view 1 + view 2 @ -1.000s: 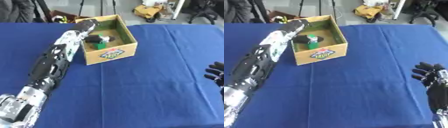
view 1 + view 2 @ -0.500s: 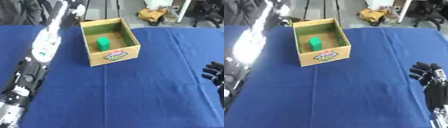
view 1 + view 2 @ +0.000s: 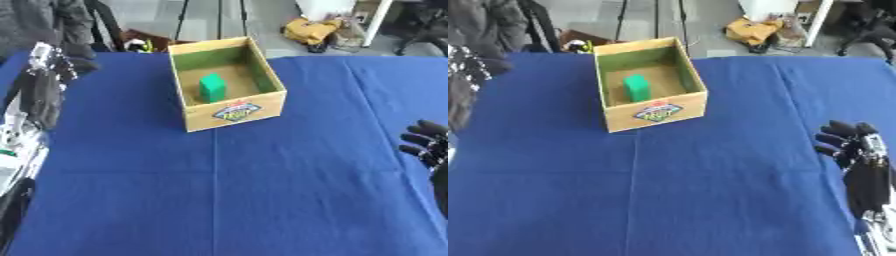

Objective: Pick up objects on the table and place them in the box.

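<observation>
Left hand [image 3: 54, 62] has withdrawn from box [image 3: 229, 113], leaving green block [image 3: 211, 87] inside.

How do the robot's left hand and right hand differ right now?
The left hand is raised at the far left edge, beside the box; the right hand hovers at the right edge, fingers pointing sideways. The left one looks blurred, the right one clearer. Both hold nothing.

Left arm: withdrawn from over the box [image 3: 229, 84]; a second ago the left hand [image 3: 54, 64] was down inside it, at the green block [image 3: 212, 87]. Hand now at the table's [image 3: 262, 190] far left edge, well apart from the box, holding nothing. Green block: released, resting uncovered on the box floor.
</observation>
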Robot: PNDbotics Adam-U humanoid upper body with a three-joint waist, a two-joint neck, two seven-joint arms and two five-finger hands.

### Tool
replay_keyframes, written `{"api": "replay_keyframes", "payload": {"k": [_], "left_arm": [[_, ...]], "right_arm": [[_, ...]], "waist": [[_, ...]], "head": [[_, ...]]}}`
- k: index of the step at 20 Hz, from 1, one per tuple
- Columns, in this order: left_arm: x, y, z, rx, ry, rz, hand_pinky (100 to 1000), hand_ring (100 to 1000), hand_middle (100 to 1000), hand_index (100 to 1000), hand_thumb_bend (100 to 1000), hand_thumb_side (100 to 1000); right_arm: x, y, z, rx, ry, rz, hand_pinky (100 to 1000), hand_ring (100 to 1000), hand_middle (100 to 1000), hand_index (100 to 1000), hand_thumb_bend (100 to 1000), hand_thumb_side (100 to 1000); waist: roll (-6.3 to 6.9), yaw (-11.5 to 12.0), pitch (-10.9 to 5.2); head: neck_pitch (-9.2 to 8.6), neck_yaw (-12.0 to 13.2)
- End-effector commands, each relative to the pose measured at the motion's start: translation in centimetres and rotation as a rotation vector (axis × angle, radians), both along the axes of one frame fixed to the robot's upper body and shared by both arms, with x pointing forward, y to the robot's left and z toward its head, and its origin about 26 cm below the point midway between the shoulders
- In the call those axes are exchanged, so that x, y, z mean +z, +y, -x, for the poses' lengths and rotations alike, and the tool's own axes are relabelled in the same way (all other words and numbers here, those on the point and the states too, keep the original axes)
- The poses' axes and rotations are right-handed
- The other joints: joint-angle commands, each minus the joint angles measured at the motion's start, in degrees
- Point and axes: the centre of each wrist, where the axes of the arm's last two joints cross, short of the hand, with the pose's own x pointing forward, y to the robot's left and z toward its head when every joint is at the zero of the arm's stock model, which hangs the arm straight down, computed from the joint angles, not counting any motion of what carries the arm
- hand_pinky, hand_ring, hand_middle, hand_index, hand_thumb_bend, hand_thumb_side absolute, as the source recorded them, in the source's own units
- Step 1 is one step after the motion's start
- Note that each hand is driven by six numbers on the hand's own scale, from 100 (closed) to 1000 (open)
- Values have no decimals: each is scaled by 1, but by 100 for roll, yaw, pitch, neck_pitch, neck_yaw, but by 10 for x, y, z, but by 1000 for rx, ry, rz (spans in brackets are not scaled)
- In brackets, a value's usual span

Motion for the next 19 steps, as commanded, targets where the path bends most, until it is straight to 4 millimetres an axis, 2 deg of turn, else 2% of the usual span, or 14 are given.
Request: {"api": "replay_keyframes", "payload": {"k": [1, 8, 19], "left_arm": [[6, 7, 6, 16, -8, 26, 832, 646, 623, 717, 564, 1000], [-14, 6, 15, 21, 40, 48, 819, 624, 596, 698, 551, 1000], [-25, 0, 19, 17, 60, 56, 824, 635, 596, 681, 551, 1000]], "right_arm": [[7, -5, -1, -6, -19, 10, 730, 753, 715, 799, 100, 1000], [4, -4, 0, -8, -11, 3, 729, 753, 715, 799, 100, 1000], [4, -4, 0, -14, -13, -2, 729, 752, 714, 799, 100, 1000]], "waist": [[-2, 8, -82], [-33, 33, -77], [-42, 28, -51]], "head": [[28, -30], [32, 19], [127, 10]]}}
